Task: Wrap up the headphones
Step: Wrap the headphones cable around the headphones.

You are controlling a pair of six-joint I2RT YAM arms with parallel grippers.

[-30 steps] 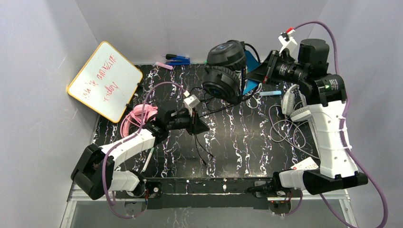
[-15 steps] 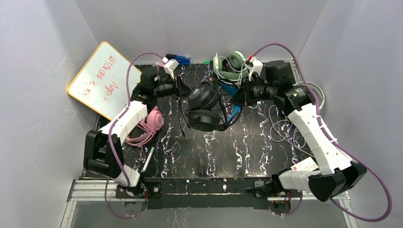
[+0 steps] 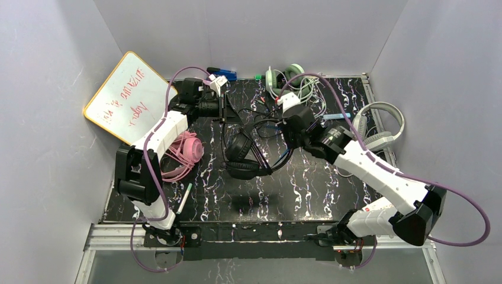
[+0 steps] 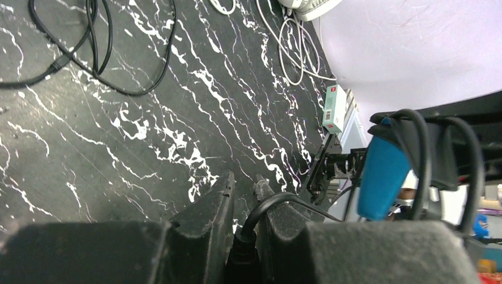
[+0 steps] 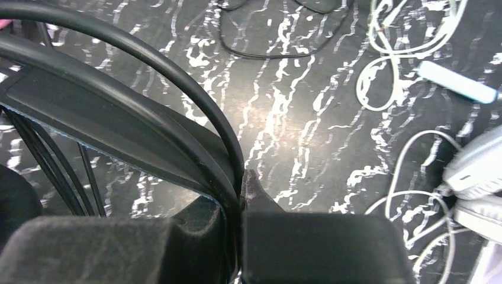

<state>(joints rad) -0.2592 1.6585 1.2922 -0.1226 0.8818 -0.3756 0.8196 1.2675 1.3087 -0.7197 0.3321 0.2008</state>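
Note:
The black-and-blue headphones (image 3: 244, 168) hang above the middle of the marble table (image 3: 308, 189). My right gripper (image 3: 288, 137) is shut on their black headband (image 5: 118, 118), which is pinched between the fingers of the right gripper (image 5: 234, 189). My left gripper (image 3: 225, 109) reaches to the back left. In its wrist view the left gripper (image 4: 244, 180) is shut on the black cord's plug end (image 4: 251, 236), and the cord arcs off to the right past the blue headband pad (image 4: 385, 171). Pink headphones (image 3: 186, 148) lie at the left and white-grey headphones (image 3: 379, 127) at the right.
Green headphones (image 3: 284, 80) with tangled white cord lie at the back. A whiteboard (image 3: 130, 100) leans on the left wall. A pen (image 3: 183, 198) lies front left, markers (image 3: 222, 74) at the back edge, a small box front right. Loose white cord (image 5: 408, 71) and a light-blue pen (image 5: 456, 83) lie right.
The right arm swung from the back right to the centre, bringing the black headphones down and forward. The left gripper moved from mid-table to the back left with the cord.

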